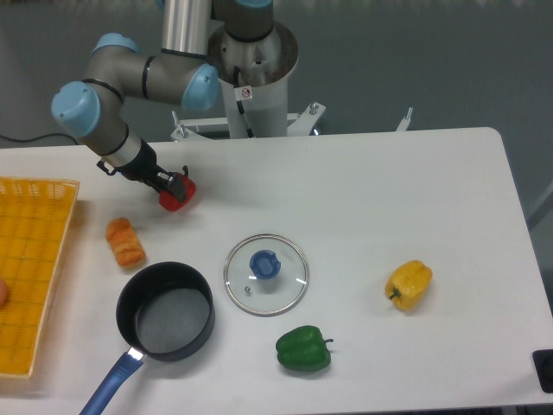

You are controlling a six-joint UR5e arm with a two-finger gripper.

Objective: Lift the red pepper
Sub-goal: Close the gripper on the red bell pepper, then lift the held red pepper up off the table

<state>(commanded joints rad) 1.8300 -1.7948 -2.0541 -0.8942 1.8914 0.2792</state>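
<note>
The red pepper [179, 197] is small and glossy and sits at the back left of the white table [389, 199]. My gripper [173, 181] comes down on it from the upper left. Its dark fingers [164, 180] stand on either side of the pepper's top and look closed on it. The pepper is at or just above the table surface; I cannot tell whether it is lifted. Its stem sticks out past the fingers.
A ridged orange pastry-like item [126, 241] lies left of a black pot with a blue handle [164, 322]. A glass lid with a blue knob [266, 273], a green pepper [303, 349] and a yellow pepper [409, 284] are on the table. A yellow basket [34, 259] stands at the left edge.
</note>
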